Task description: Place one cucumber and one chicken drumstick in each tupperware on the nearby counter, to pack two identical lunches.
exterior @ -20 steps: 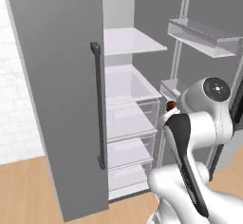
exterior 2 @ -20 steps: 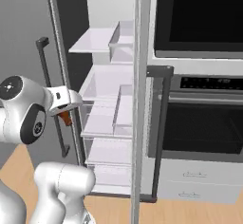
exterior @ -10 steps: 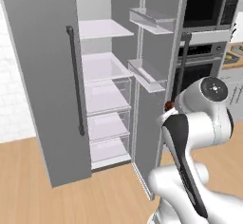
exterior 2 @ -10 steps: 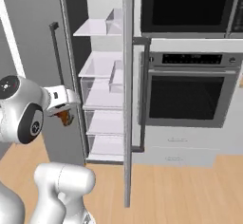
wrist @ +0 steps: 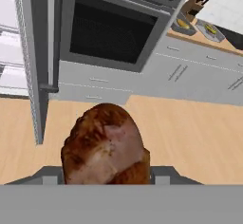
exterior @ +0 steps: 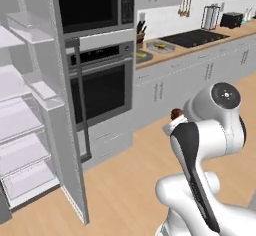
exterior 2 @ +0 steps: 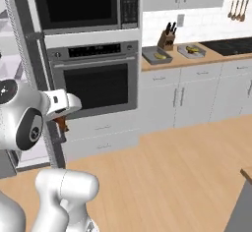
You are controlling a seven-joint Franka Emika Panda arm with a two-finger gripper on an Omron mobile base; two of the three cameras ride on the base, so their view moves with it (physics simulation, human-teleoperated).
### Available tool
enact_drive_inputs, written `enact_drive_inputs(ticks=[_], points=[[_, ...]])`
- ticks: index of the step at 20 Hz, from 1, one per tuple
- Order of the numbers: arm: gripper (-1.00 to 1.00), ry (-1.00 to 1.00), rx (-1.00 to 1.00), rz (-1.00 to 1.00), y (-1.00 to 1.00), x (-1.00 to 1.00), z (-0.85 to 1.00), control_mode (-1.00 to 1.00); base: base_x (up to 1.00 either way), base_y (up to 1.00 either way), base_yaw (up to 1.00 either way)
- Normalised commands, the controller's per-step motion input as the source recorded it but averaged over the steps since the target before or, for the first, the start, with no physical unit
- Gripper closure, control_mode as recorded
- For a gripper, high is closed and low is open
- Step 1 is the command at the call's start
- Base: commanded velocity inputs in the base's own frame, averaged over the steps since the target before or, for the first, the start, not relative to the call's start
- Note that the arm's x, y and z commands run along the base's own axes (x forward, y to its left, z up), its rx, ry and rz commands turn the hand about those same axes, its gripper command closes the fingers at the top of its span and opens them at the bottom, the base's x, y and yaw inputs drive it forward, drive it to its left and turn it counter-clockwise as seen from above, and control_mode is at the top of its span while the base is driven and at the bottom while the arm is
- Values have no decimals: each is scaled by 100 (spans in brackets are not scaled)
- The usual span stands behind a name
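The gripper (wrist: 105, 173) is clamped on a browned drumstick (wrist: 105, 144), held in front of the oven (exterior 2: 96, 76), above the wooden floor (exterior 2: 172, 172). The drumstick's end also peeks out by the arm (exterior: 176, 113), and below the wrist (exterior 2: 61, 123). Right of the oven, the counter (exterior 2: 197, 58) carries two trays (exterior 2: 156, 55) (exterior 2: 191, 50) beside the knife block (exterior 2: 166, 38), each holding something yellow-green. Left of the oven, the fridge door (exterior: 62, 130) stands open, showing pale shelves (exterior: 20, 125).

Tupperware (exterior 2: 157, 55) on counter (exterior 2: 216, 55), beside knife block (exterior 2: 166, 38)
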Motion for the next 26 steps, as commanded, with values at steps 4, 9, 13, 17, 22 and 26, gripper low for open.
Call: enact_drive_inputs(ticks=[4,9,13,17,22,26], points=[[100,0,0,0,0,0,0,100,100,-57,-9],[100,0,0,0,0,0,0,100,100,-1,8],[100,0,0,0,0,0,0,100,100,0,15],[100,0,0,0,0,0,0,100,100,-22,11],[100,0,0,0,0,0,0,100,100,-90,-8],[100,0,0,0,0,0,0,100,100,-97,-10]])
